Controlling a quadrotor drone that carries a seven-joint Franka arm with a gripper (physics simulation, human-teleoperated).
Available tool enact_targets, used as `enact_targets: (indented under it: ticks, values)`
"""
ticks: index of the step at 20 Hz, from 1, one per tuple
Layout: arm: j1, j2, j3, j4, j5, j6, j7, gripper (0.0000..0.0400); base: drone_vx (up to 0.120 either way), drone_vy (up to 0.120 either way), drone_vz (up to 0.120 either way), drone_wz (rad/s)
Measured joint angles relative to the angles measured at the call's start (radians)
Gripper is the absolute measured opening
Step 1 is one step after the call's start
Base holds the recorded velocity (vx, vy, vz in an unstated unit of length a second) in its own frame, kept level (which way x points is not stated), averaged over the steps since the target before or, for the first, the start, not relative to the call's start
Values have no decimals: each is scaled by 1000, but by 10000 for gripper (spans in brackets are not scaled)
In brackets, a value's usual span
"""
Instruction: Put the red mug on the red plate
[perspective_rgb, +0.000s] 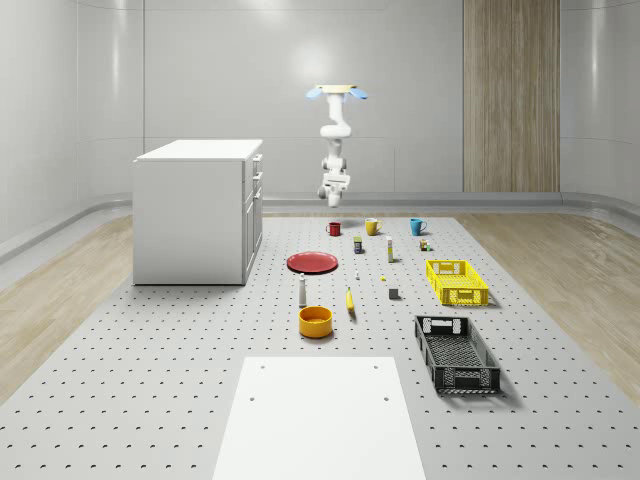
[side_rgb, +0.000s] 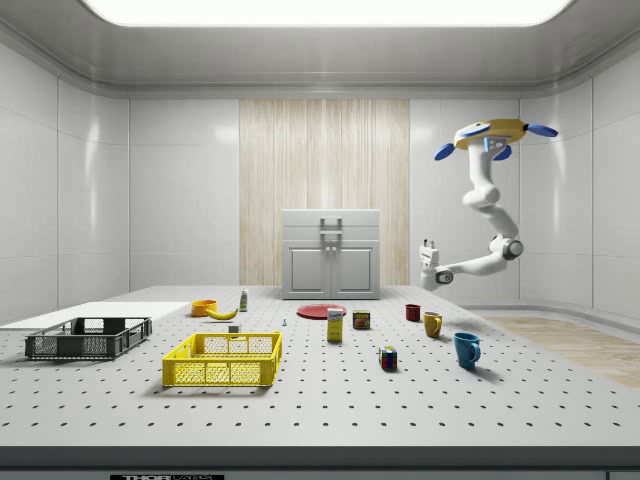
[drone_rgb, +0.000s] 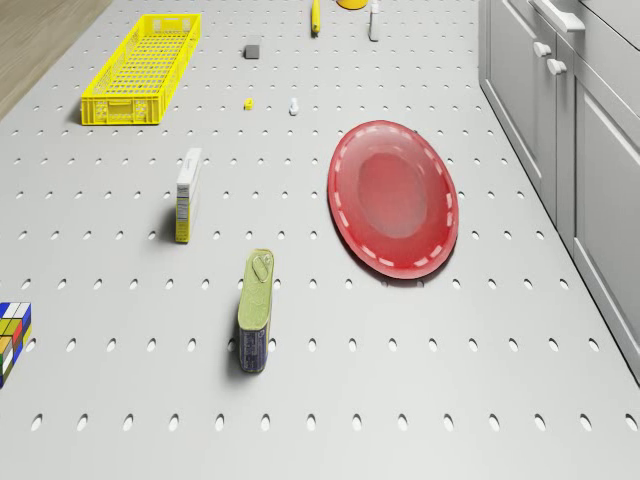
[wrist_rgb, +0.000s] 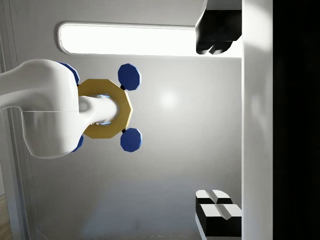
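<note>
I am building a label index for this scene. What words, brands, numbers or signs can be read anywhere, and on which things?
No text can be read in these pictures.
Box: print on its side, too small to read.
Can: label too blurred to read.
Dark strip at the lower edge of the side view: pale marks, cut off and unreadable.
Red mug, red plate, crates, cabinet: no lettering visible.
</note>
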Motion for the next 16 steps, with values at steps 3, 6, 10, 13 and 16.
enact_targets:
  ticks: [3,6,10,13,16]
  values:
    - [-13,-3,42,-7,-59,3,8,400,40,-120,0,0]
    - [-35,-8,111,-23,-156,8,21,400,120,-67,0,0]
    - [-85,-23,264,-84,-379,19,56,400,30,0,-100,0]
    - [-148,-48,434,-193,-638,32,106,400,0,0,-107,0]
    - [-240,-87,626,-371,-966,39,192,400,53,0,-120,0]
